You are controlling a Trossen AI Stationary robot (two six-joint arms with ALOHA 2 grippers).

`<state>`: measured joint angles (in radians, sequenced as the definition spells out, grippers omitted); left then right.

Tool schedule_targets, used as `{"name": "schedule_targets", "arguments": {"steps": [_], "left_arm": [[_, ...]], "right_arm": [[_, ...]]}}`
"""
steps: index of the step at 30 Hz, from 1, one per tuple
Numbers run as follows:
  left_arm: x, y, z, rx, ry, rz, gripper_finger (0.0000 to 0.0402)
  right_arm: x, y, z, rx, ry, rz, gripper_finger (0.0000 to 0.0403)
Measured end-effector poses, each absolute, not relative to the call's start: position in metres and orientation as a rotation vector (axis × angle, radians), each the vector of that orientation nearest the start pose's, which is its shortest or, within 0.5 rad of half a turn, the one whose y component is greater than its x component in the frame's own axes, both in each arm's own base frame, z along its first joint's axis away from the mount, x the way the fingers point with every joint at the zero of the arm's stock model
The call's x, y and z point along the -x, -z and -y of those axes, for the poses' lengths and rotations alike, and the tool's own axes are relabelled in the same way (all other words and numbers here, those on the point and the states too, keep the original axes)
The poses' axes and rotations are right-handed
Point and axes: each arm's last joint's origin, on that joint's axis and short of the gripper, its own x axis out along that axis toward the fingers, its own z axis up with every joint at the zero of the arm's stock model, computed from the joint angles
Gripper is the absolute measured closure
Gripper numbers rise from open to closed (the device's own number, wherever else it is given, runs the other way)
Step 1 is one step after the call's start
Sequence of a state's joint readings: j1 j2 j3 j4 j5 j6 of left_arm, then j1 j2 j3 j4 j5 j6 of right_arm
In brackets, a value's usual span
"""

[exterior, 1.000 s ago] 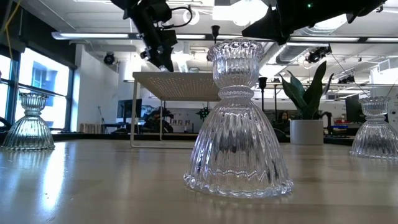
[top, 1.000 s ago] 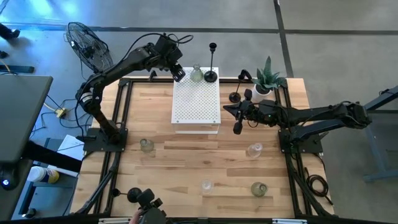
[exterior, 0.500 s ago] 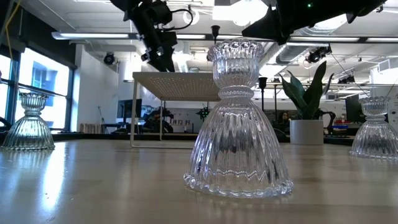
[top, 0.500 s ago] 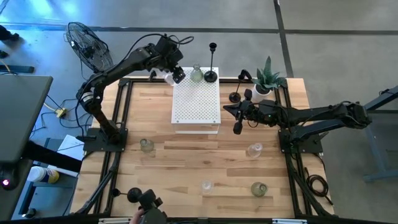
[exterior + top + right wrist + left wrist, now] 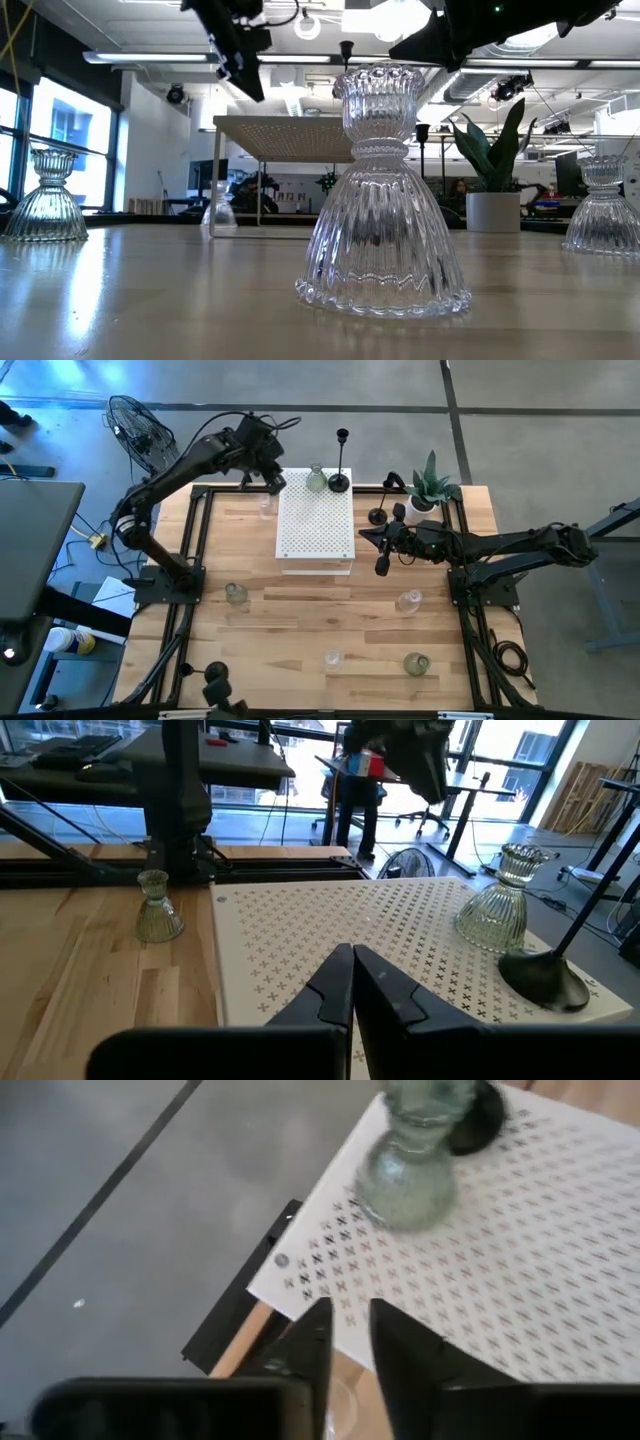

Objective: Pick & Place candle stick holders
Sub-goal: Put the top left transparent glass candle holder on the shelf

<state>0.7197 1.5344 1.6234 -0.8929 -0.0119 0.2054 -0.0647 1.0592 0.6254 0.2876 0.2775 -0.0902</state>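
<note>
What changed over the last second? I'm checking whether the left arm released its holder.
The left gripper let go of the clear glass holder, which now stands on the table beside the white box. The gripper shifted slightly left, away from the box. The right gripper, shut, and the other holders stayed put.

The light wooden table holds a white box full of little holes, a spiky green plant in a white pot, and small glass candle holders spread around.
</note>
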Motion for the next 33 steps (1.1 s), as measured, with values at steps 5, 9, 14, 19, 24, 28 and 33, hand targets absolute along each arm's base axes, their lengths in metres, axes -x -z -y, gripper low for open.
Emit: {"name": "schedule_targets", "arguments": {"steps": [5,9,14,19,24,28,33], "left_arm": [[-0.216,-0.390,-0.189,0.114,-0.572,-0.817,0.0396],[-0.197,-0.376,-0.171,0.131,-0.582,-0.722,0.0392],[-0.172,-0.330,-0.147,0.175,-0.595,-0.491,0.0400],[-0.152,-0.264,-0.130,0.270,-0.656,-0.348,0.0400],[-0.142,-0.207,-0.123,0.248,-0.681,-0.384,0.0395],[-0.141,-0.188,-0.124,0.306,-0.760,-0.372,0.0360],[-0.144,-0.182,-0.128,0.347,-0.809,-0.335,0.0273]], "right_arm": [[-0.232,-0.271,0.023,0.104,0.335,-0.168,0.0402],[-0.232,-0.270,0.023,0.103,0.334,-0.171,0.0401],[-0.232,-0.270,0.023,0.103,0.330,-0.172,0.0401],[-0.232,-0.270,0.023,0.103,0.330,-0.171,0.0402],[-0.232,-0.271,0.023,0.101,0.331,-0.160,0.0402],[-0.232,-0.272,0.023,0.101,0.331,-0.151,0.0401],[-0.232,-0.272,0.023,0.101,0.331,-0.152,0.0402]]}}
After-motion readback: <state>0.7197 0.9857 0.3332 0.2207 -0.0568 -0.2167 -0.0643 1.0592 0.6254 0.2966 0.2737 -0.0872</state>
